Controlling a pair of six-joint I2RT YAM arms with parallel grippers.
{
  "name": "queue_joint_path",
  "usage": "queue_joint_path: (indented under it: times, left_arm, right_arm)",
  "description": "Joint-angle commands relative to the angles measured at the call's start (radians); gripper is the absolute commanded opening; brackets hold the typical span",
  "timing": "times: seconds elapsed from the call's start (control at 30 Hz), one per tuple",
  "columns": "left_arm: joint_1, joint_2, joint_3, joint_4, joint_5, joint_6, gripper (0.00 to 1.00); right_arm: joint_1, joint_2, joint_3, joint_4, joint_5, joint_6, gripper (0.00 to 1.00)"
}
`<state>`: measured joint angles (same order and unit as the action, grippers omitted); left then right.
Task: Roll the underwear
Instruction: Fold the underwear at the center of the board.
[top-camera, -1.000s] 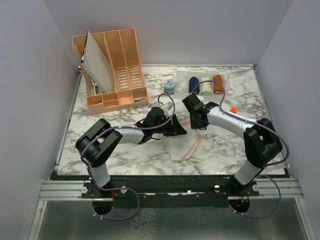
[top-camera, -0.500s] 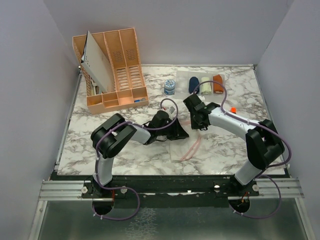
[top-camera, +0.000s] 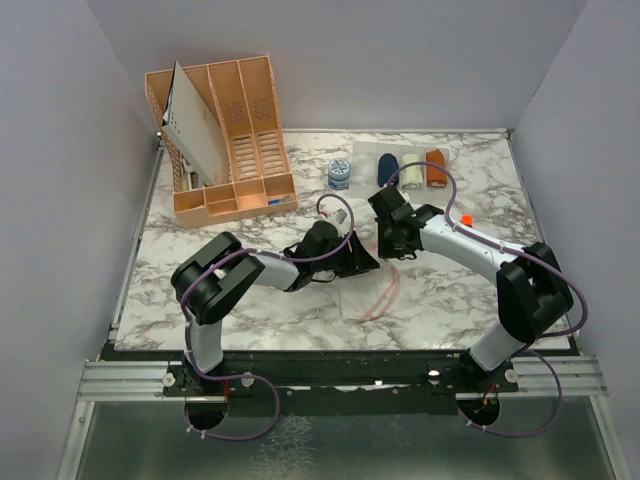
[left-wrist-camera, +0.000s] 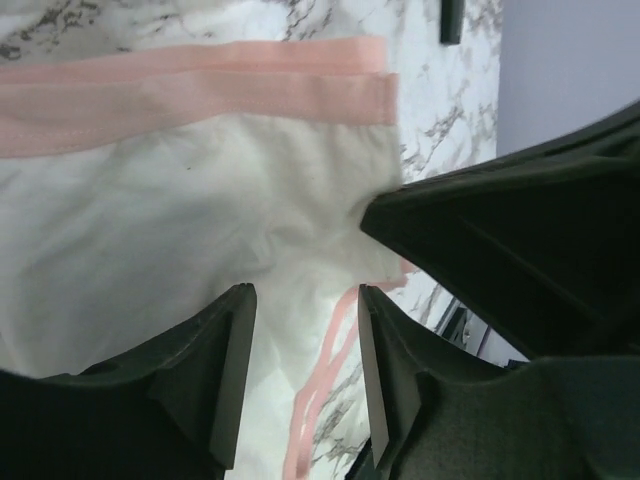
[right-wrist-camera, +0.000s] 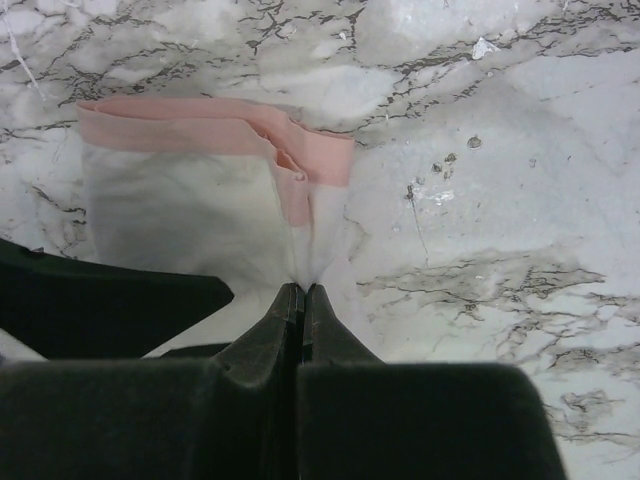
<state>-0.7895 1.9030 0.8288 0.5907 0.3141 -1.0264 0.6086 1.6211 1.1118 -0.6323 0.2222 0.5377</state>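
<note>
The whitish-pink underwear (top-camera: 372, 293) with pink edging lies flat on the marble table (top-camera: 240, 300) between my arms. In the right wrist view my right gripper (right-wrist-camera: 303, 288) is shut, pinching a fold of the underwear (right-wrist-camera: 180, 210) just below its pink waistband. In the top view the right gripper (top-camera: 393, 244) sits at the cloth's far edge. My left gripper (top-camera: 360, 262) is beside it at the cloth's left. Its jaws stand apart over the underwear (left-wrist-camera: 170, 230), with white cloth and pink edging showing between the fingers (left-wrist-camera: 230, 360). The navy blue underwear (top-camera: 388, 170) lies rolled at the back.
A cream roll (top-camera: 411, 172) and a rust-orange roll (top-camera: 436, 167) lie beside the navy one. A small blue-and-white can (top-camera: 339, 175) stands behind the grippers. An orange desk organizer (top-camera: 225, 140) fills the back left. A small orange object (top-camera: 466, 220) lies behind the right arm.
The left arm's elbow has swung right, toward the middle of the table. Both grippers have stayed at the whitish-pink cloth, and the right one still pinches it.
</note>
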Motion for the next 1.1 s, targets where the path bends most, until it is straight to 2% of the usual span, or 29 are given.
queue_joint_path:
  times: [0.0,0.23,0.43,0.73,1.07]
  left_arm:
    - [-0.004,-0.113,-0.037,0.0,-0.086,0.004,0.52]
    - [0.003,-0.233,-0.128,-0.07,-0.21,-0.001,0.53]
    - [0.069,-0.302,-0.181,-0.171,-0.265,0.025,0.53]
    - [0.146,-0.347,-0.234,-0.228,-0.283,0.051,0.51]
    - [0.191,-0.355,-0.258,-0.236,-0.255,0.069,0.46]
  right_arm:
    - [0.002,-0.022,0.04,0.008,-0.011,0.029,0.0]
    - [0.002,-0.008,0.082,-0.019,-0.016,0.022,0.0]
    - [0.034,0.05,0.13,-0.023,-0.016,0.043,0.0]
    - [0.128,0.213,0.291,-0.103,0.075,0.096,0.0]
    - [0.212,0.35,0.433,-0.153,0.099,0.136,0.0]
